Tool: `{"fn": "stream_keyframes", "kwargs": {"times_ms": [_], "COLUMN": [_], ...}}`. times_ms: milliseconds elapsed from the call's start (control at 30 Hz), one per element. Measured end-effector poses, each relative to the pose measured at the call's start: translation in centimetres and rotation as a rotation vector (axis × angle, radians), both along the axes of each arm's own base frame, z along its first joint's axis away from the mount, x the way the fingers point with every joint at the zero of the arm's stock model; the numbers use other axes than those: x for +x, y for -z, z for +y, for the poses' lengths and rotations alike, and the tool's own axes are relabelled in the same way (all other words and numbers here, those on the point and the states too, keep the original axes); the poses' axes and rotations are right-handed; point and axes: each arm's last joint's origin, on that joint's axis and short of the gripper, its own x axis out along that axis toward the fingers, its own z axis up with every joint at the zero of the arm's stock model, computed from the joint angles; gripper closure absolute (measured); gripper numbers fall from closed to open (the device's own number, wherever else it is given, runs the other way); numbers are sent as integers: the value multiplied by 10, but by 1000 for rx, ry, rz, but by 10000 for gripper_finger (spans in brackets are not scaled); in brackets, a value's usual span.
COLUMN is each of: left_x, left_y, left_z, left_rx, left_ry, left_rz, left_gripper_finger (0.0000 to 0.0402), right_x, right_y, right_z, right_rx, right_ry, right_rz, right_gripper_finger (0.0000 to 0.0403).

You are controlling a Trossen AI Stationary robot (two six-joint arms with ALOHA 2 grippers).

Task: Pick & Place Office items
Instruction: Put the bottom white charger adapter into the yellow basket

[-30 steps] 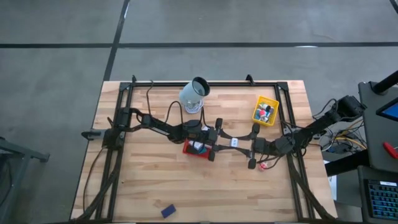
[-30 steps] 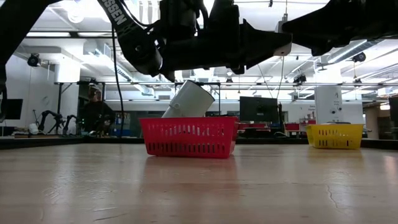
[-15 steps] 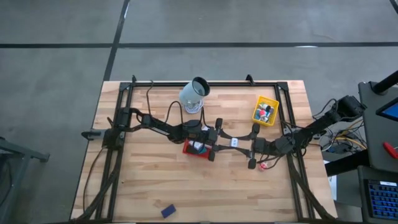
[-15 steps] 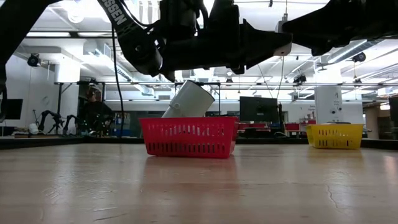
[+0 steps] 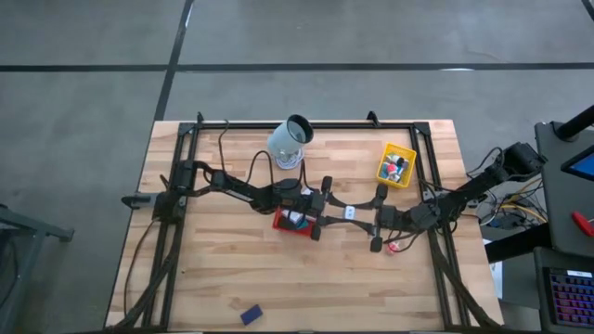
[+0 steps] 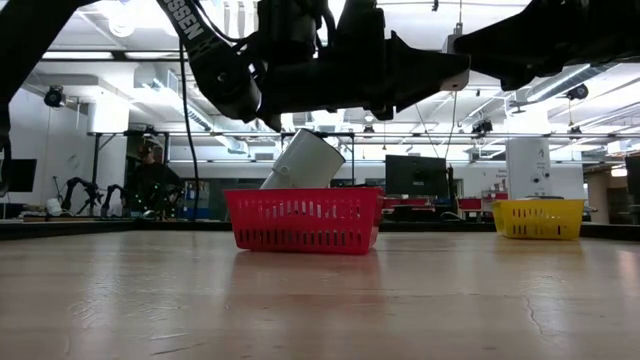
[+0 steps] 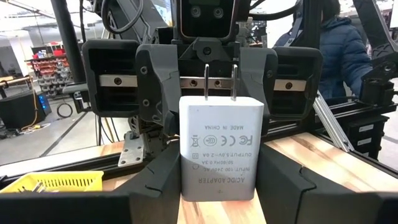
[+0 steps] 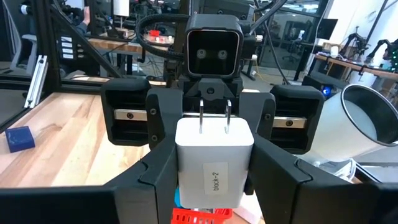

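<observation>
A white plug adapter (image 5: 350, 212) hangs over the middle of the table, between my two grippers, which face each other. My left gripper (image 5: 339, 210) reaches in from the table's left, over the red mesh tray (image 5: 290, 221), and is shut on the adapter (image 7: 217, 146). My right gripper (image 5: 363, 215) reaches in from the right and is shut on the same adapter (image 8: 214, 163). A dark blue block (image 5: 251, 315) lies near the front edge, and a pink-red item (image 5: 397, 247) lies by the right gripper. My left gripper pinches the adapter's two narrow sides (image 7: 185, 163) between its fingers, coming level from the table's left. The adapter stands upright, prongs (image 7: 220, 81) up, printed face toward this wrist, clear of the table. My right gripper pinches the same two narrow sides (image 8: 180, 163) from the opposite direction, level from the table's right. The labelled face (image 8: 214, 177) is turned toward this wrist. The adapter is held between both pairs of fingers at once.
A yellow mesh tray (image 5: 395, 164) with several small items sits at the far right. A pale cup (image 5: 290, 141) stands tipped at the far middle. Dark frame rails (image 5: 432, 232) run along the table's sides. A person in a blue jacket (image 7: 343, 50) stands beyond the table.
</observation>
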Motion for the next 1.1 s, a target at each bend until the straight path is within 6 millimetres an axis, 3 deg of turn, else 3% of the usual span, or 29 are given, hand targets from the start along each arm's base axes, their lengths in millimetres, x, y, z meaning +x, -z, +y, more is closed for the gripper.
{"fn": "stream_keyframes", "kwargs": {"times_ms": [100,300,433,1100], "left_x": [0,1,1,-4], "left_y": [0,1,4,17], "left_z": [0,-2,-1,-8], "left_rx": [-11,-89,-127,-122], "left_ry": [0,13,13,34], "left_rz": [4,36,88,185], "left_gripper_finger": [238,76,15,8], "right_x": [0,0,0,0], "right_y": [0,0,0,0], "right_z": [0,0,0,-1], "right_rx": [2,-6,-6,-11], "right_ry": [-1,-7,0,48], "right_rz": [0,2,2,1], "right_gripper_finger": [248,248,248,248]}}
